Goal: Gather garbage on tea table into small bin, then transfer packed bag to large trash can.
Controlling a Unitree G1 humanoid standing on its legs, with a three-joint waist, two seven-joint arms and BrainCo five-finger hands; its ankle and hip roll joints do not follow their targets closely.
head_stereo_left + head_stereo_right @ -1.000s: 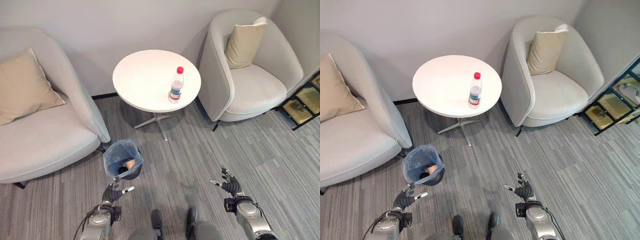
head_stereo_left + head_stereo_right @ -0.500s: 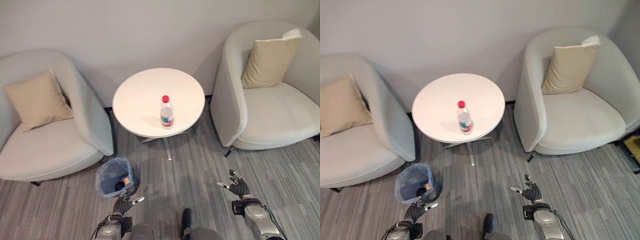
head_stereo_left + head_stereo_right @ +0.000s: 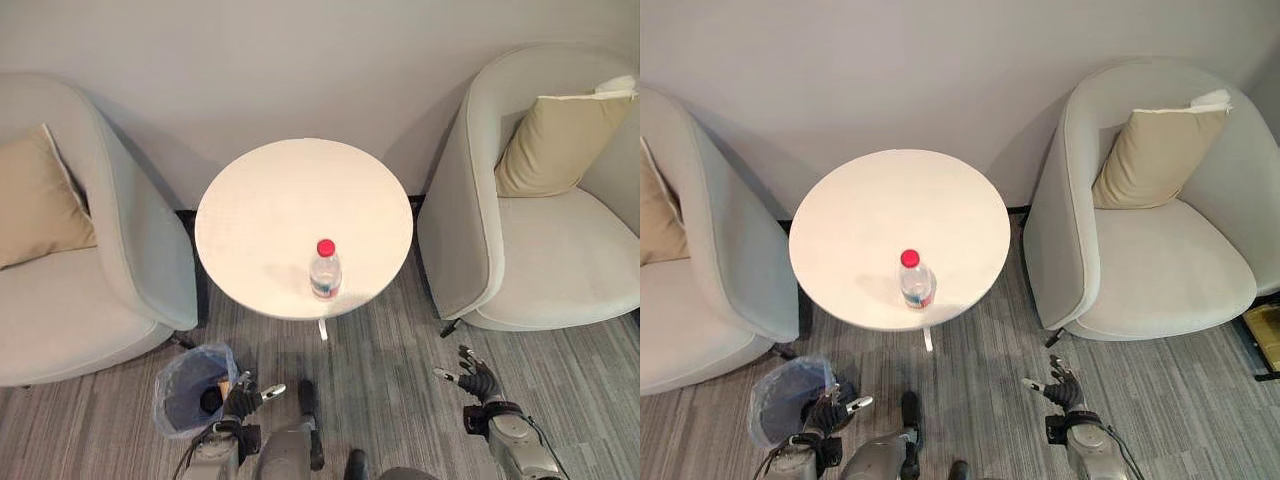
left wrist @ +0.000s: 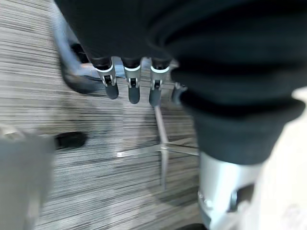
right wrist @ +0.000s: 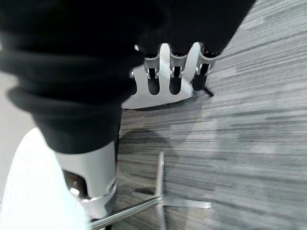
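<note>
A clear plastic bottle [image 3: 324, 270] with a red cap stands upright near the front edge of the round white tea table [image 3: 260, 210]. The small bin [image 3: 185, 390], lined with a blue bag, sits on the carpet left of the table's foot, with some dark and orange rubbish inside. My left hand [image 3: 243, 398] hangs low beside the bin's right rim, fingers [image 4: 129, 88] straight and holding nothing. My right hand [image 3: 478, 378] hangs low on the right over the carpet, its fingers [image 5: 172, 74] also straight and empty. Both hands are well short of the bottle.
A grey armchair [image 3: 90, 310] with a beige cushion stands left of the table. Another armchair [image 3: 540, 270] with a beige cushion [image 3: 555, 140] stands right of it. The wall is close behind. The table's metal foot [image 4: 163, 148] spreads over striped grey carpet.
The whole picture has shifted: the camera has moved nearer the table, which now sits centred and larger. Both hands stay low and open, as before.
</note>
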